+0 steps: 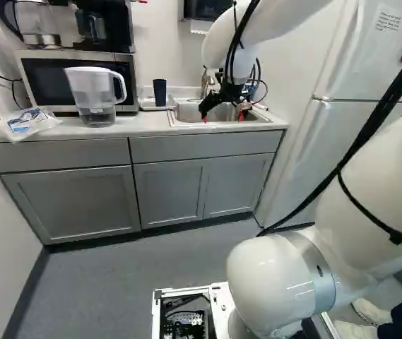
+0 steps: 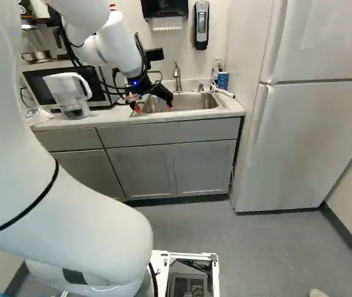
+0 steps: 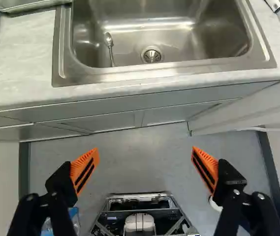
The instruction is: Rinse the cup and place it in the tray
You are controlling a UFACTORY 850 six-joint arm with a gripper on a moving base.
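Observation:
My gripper point(image 1: 223, 116) point(image 2: 153, 107) is over the sink's front edge; in the wrist view the gripper point(image 3: 144, 164) has its orange-padded fingers wide apart, nothing between them. A dark blue cup point(image 1: 160, 92) stands upright at the tray point(image 1: 148, 104), left of the sink in the left base view; whether it rests inside the tray I cannot tell. Part of the tray point(image 3: 29, 4) shows beside the sink in the wrist view. The steel sink point(image 3: 127, 29) point(image 2: 194, 100) holds a spoon point(image 3: 109, 43) near its drain. A blue patterned cup point(image 2: 223, 81) is behind the sink's far corner.
A faucet point(image 2: 177, 77) rises behind the sink. Along the counter point(image 1: 133, 123) stand a water pitcher point(image 1: 95, 95), a microwave point(image 1: 42, 79) and a plastic bag point(image 1: 25, 123). The fridge point(image 2: 315, 142) borders the counter's other end. A person's shoes and leg show beside the base.

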